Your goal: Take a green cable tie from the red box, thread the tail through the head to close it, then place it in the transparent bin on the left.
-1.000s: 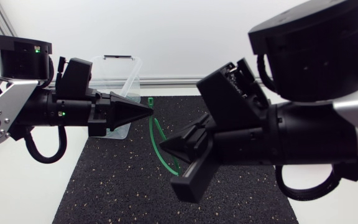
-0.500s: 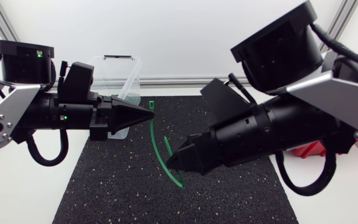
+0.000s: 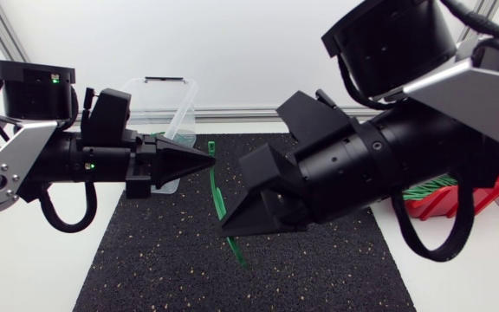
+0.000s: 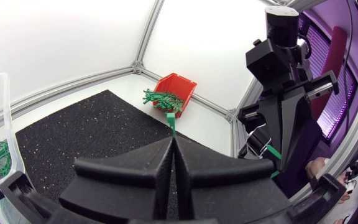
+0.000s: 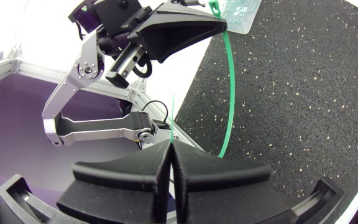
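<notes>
Both pinching cable tie (image 3: 216,192): L gripper (image 3: 204,159) horiz, R gripper (image 3: 230,227) tilted down.

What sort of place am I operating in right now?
Probably a lab-style robot test bench: a white table edged by a metal frame rail, a black rubber mat as the work surface, a red box of green cable ties, and a clear bin.

Smooth green plastic tie (image 3: 212,178), rough mat (image 3: 163,260)
</notes>
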You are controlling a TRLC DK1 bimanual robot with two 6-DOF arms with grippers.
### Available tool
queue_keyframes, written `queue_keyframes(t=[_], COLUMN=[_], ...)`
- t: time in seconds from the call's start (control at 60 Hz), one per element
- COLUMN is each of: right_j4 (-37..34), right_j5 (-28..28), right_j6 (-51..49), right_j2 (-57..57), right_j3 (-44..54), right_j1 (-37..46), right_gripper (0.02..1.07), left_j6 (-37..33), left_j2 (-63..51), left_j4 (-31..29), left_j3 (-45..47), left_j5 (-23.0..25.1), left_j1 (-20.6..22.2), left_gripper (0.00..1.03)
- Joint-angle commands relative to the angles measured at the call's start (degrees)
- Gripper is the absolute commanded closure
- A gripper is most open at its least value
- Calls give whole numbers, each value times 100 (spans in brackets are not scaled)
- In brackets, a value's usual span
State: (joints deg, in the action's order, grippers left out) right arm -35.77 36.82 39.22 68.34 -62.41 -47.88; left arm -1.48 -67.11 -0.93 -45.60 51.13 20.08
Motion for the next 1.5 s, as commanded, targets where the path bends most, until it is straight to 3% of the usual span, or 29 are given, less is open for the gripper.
queue_keyframes(t=[0.0, 0.1, 0.367, 0.683, 0.933, 1.483], right_j4=[105, 589, 879, 1520, 1626, 1968], right_j5=[71, 317, 1064, 1293, 1556, 1952], right_j6=[376, 885, 1290, 2125, 2292, 2898], right_j2=[171, 268, 611, 567, 532, 444], right_j3=[-43, 124, 133, 511, 528, 625], right_j1=[33, 77, 130, 499, 692, 903], right_gripper=[103, 103, 103, 102, 102, 102], left_j6=[33, 60, 174, 341, 385, 1088], left_j2=[-21, 102, 383, 392, 401, 357], left_j4=[137, 234, 506, 699, 866, 1833], left_j3=[192, 289, 570, 641, 764, 1036], left_j5=[63, 63, 169, 397, 450, 758], left_j1=[32, 40, 32, -21, -21, -135], left_gripper=[100, 100, 100, 100, 100, 100])
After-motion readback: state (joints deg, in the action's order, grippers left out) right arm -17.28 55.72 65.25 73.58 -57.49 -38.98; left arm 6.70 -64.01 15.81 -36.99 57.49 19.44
